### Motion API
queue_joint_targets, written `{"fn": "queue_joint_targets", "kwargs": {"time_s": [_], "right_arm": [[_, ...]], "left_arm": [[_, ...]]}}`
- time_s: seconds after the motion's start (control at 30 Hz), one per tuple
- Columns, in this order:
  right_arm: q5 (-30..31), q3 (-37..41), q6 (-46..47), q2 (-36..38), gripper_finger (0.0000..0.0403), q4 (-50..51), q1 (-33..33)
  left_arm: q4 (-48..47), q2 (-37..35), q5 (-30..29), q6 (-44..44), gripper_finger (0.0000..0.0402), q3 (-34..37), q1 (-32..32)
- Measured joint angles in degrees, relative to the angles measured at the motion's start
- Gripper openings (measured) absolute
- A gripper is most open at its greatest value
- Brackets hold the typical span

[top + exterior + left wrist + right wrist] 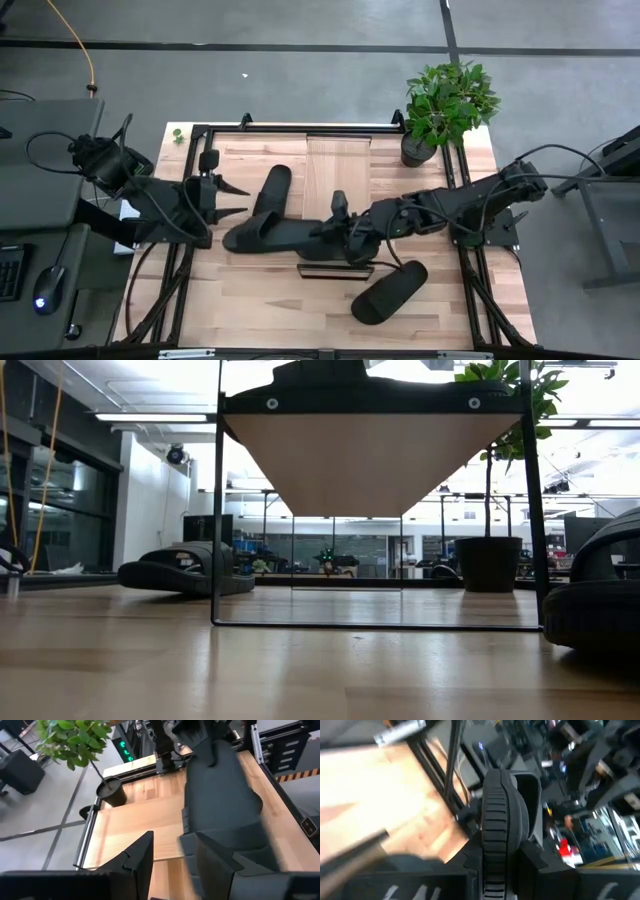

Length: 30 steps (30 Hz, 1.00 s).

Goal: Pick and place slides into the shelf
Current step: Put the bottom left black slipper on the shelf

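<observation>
The shelf (336, 165) is a raised light-wood board on thin dark legs, seen from below in the low view (360, 460). My right gripper (345, 232) is above its near end, shut on a black slide (268, 236) that reaches out toward the table's left. My left gripper (240, 199) hovers open at the left, empty, with that slide (220, 795) beside it on the near side. A second slide (272, 188) lies on the table left of the shelf. A third slide (390, 293) lies near the front right. My right gripper pinches the slide between its two fingers at the end nearest the right arm (497, 847); the ribbed sole faces the wrist camera edge-on. The fingers come nearly level from the table's right, along the slide. Whether the slide touches the shelf, I cannot tell.
A potted plant (445, 105) stands at the table's far right corner. A dark metal frame (465, 180) runs around the tabletop. The shelf's dark front bar (336, 271) faces the near edge. Bare wood lies at the near left (240, 300).
</observation>
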<state>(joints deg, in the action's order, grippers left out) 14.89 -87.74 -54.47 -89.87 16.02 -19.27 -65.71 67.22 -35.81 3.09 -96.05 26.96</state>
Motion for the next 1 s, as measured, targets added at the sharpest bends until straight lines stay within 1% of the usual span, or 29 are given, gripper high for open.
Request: {"fn": "queue_joint_targets", "kwargs": {"time_s": [0.07, 0.4, 0.57, 0.8, 0.93, 1.0], "right_arm": [[1.7, 0.1, -1.1, 0.2, 0.0048, 1.5, 0.6], [2.6, 0.6, -4.1, 3.3, 0.0048, 6.0, 1.5], [4.7, 0.6, -4.9, 3.5, 0.0048, 8.7, 2.2], [4.3, 0.6, -6.5, 4.1, 0.0048, 10.3, 4.8], [3.6, 0.6, -7.2, 6.1, 0.0048, 9.7, 7.5], [1.8, 0.6, -7.5, 7.4, 0.0048, 9.3, 8.9]], "left_arm": [[-0.1, 0.0, 0.0, 0.0, 0.0124, 0.0, 0.0], [-0.8, 0.0, 0.5, 0.0, 0.0124, 0.0, 0.0], [-2.2, 0.0, 0.5, 0.3, 0.0124, 0.0, 0.0], [-2.3, 0.0, 0.5, 0.4, 0.0124, 0.0, 0.0], [-2.8, 0.0, 0.5, 0.4, 0.0124, 0.0, 0.0], [-3.3, 0.0, 0.4, 0.4, 0.0124, 0.0, 0.0]]}}
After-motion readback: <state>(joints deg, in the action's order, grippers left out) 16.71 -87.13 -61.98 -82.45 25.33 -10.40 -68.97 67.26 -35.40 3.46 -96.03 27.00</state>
